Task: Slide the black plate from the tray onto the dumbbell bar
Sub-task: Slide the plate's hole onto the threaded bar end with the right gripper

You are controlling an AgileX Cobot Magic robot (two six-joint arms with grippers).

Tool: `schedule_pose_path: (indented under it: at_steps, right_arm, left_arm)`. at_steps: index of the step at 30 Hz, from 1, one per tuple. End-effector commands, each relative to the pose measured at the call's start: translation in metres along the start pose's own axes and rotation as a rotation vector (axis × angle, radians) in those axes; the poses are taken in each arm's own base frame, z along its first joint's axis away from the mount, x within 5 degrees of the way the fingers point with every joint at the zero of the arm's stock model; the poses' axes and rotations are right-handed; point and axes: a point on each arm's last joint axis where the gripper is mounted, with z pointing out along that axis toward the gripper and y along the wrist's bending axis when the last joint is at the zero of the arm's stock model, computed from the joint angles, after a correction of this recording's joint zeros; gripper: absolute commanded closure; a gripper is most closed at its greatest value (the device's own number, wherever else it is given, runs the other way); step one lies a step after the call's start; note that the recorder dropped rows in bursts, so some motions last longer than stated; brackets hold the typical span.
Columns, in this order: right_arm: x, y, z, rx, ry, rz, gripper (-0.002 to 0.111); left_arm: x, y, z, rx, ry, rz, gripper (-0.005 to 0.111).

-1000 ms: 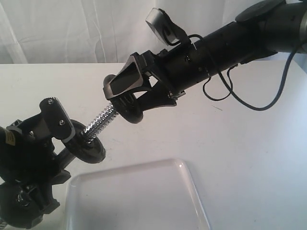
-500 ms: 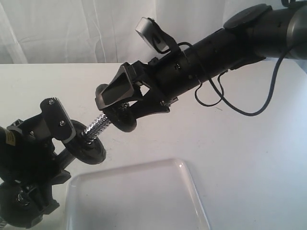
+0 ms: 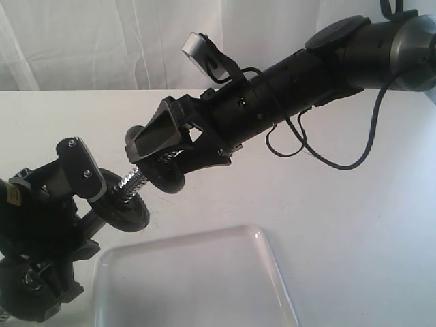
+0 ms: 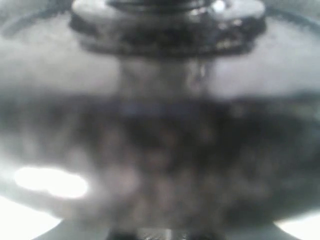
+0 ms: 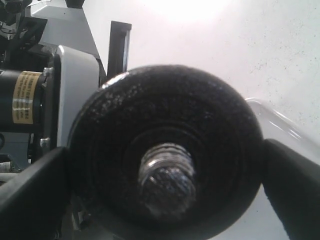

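Showing a white table (image 3: 354,225) from the exterior view, the right gripper (image 3: 163,160) reaches in from 2 o'clock, its fingers closed on the rim of the black plate (image 3: 165,178). The plate is threaded on the tilted dumbbell bar (image 3: 133,182). Compared with half a second earlier, plate and gripper sit further down the bar toward 8 o'clock, leaving less bare thread before a second black disc (image 3: 126,212). The left gripper (image 3: 85,194), at 8 o'clock, is closed on the bar's middle and holds it off the table. The tray (image 3: 259,238) lies at 6 o'clock. In the right wrist view, the bar's tip (image 5: 167,182) pokes through the plate's (image 5: 200,115) hole.
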Motion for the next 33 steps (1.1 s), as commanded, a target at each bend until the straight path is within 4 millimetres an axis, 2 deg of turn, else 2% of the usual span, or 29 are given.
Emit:
schedule_pose_path:
  at_steps: [1,15,33]
  right_arm:
    - [-0.0078,0.0175,-0.0041,-0.102,-0.043,-0.005,0.021]
    - [-0.0079,0.0176,-0.0041,-0.103,-0.046,-0.039,0.021]
    - [-0.0079,0.0176,-0.0041,-0.104,-0.044,0.005,0.021]
  left_arm:
    - [-0.0206,0.0104,-0.0179,-0.095,-0.175,-0.029,0.107]
    - [-0.0205,0.0103,-0.0178,-0.094,-0.173,-0.029,0.107]
    - [-0.0205,0.0103,-0.0178,-0.094,-0.173,-0.029,0.107]
